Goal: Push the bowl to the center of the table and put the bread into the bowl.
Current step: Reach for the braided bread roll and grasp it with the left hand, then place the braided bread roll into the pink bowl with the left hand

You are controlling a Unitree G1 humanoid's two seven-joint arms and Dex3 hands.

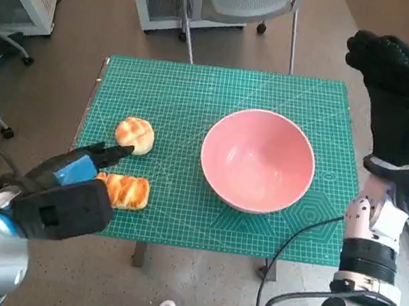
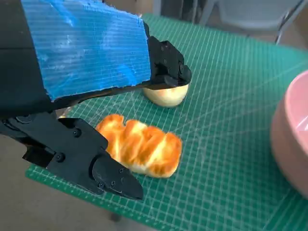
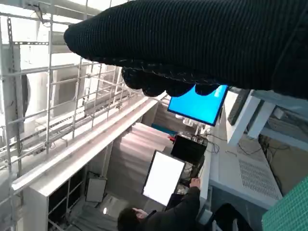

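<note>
counting first: one pink bowl (image 1: 258,160), two pieces of bread, one green cutting mat (image 1: 190,91) covering the table. round bun (image 1: 135,135) lies just past the left hand (image 1: 70,196), beyond its fingertips; in the left wrist view the upper fingers (image 2: 168,67) hang over the bun, contact unclear. long loaf (image 1: 125,191) sits right beside the left hand, on its bowl side; in the left wrist view it lies between the upper and lower fingers (image 2: 103,173), flat on the mat, not lifted.

loaf's long axis runs roughly along the near table edge, one end toward the left hand, the other toward the bowl. bun is round, no clear axis.

bowl upright, mouth up, nothing in it. it stands well off to the right of the left hand, slightly right of mat centre, closer to the left hand.

left hand: fingers apart, holding nothing. right hand (image 1: 393,95) raised beside the far right corner of the table, off the mat, touching nothing; gloved fingers look curled over, cannot tell firmly.

right wrist view: a person (image 3: 163,214) at a desk with screens.
</note>
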